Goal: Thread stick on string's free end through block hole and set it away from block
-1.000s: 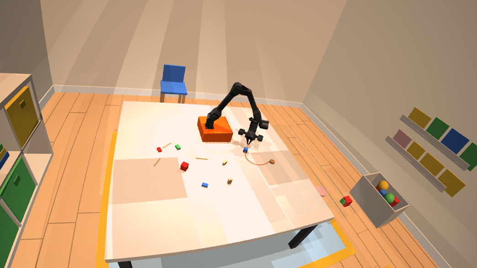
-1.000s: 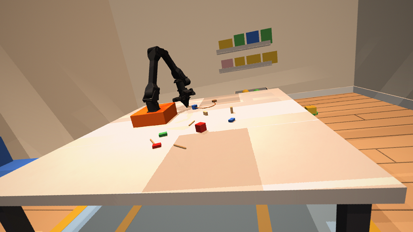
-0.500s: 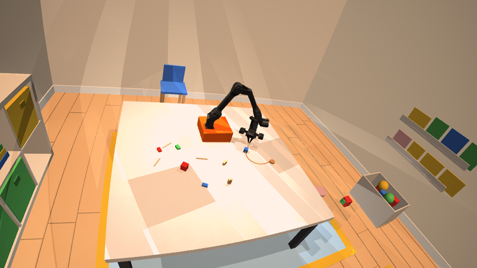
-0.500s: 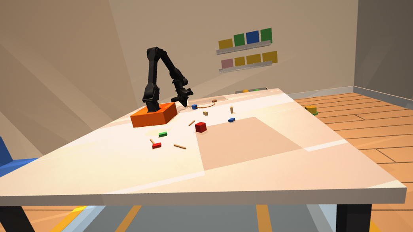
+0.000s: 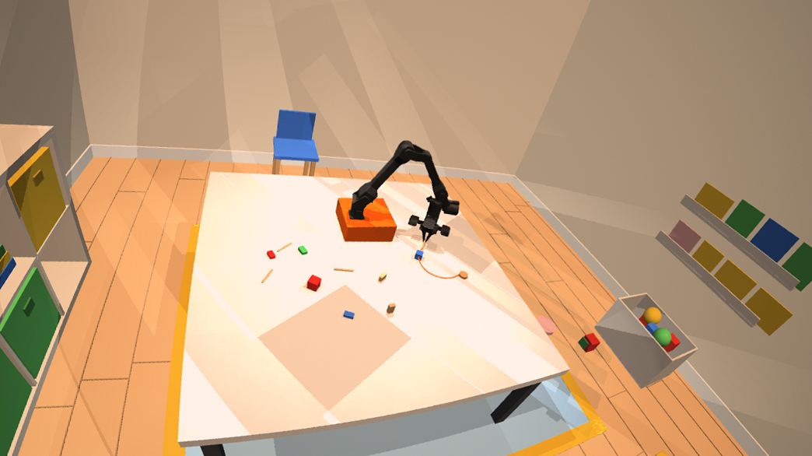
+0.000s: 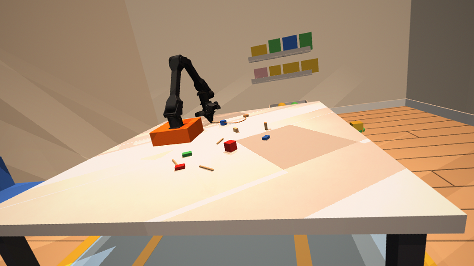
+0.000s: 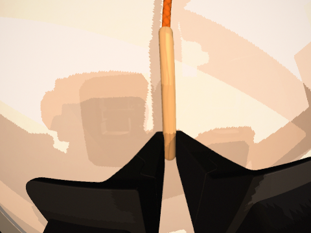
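My gripper [image 5: 424,239] [image 6: 211,121] [image 7: 168,137] is shut on one end of the thin wooden stick [image 7: 168,77] [image 5: 422,247], a little above the table. The orange string [image 7: 166,13] [image 5: 435,275] [image 6: 235,122] leaves the stick's far end. The small blue block [image 5: 419,255] [image 6: 223,122] sits on the table, out of the wrist view. The string curves from the block's other side to the round button [image 5: 463,274] [image 6: 245,116]. The stick is on the gripper's side of the block, with string between them. The hole itself is hidden.
The orange base [image 5: 369,229] [image 6: 170,136] stands beside the arm's working area. A red cube [image 5: 313,282] [image 6: 230,145], a green brick [image 5: 303,250], a flat blue brick [image 5: 348,315], a small red brick [image 5: 271,254], two small wooden pieces and loose sticks [image 5: 343,269] [image 6: 206,168] lie farther off.
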Available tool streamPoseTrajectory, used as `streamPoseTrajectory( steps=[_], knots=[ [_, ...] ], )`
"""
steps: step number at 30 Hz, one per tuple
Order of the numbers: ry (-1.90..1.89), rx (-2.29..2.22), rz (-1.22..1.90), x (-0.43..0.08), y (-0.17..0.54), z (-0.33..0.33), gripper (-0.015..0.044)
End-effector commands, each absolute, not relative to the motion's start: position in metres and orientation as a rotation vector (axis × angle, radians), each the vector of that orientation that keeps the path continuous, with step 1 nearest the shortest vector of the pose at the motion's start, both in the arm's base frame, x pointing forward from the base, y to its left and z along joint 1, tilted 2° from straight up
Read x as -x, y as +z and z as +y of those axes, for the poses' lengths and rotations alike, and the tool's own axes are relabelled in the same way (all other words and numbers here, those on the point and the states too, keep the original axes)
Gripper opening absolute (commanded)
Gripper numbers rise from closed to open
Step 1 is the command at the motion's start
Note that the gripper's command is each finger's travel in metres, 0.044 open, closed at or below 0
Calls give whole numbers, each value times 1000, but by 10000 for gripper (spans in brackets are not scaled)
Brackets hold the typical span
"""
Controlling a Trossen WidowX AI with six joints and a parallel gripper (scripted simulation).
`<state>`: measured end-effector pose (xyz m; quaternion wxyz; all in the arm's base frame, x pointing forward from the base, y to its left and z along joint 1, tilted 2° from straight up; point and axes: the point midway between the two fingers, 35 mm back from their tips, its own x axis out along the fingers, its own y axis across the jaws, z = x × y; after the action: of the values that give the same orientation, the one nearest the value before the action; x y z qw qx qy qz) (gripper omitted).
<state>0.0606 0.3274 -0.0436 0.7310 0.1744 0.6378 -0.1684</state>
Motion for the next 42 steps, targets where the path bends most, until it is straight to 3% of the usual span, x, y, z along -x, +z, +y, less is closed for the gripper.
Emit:
streamPoseTrajectory(
  steps=[1, 20, 28, 33, 40, 42],
  knots=[
    [-402, -348, 1414, -54, -52, 330, 0],
    [-407, -342, 1415, -52, -54, 331, 0],
    [-398, -345, 1412, -54, -41, 333, 210],
    [-395, -348, 1410, -54, 27, 334, 210],
    [-394, -348, 1410, -54, 29, 334, 210],
    [-381, -363, 1413, -54, 32, 337, 263]
  ],
)
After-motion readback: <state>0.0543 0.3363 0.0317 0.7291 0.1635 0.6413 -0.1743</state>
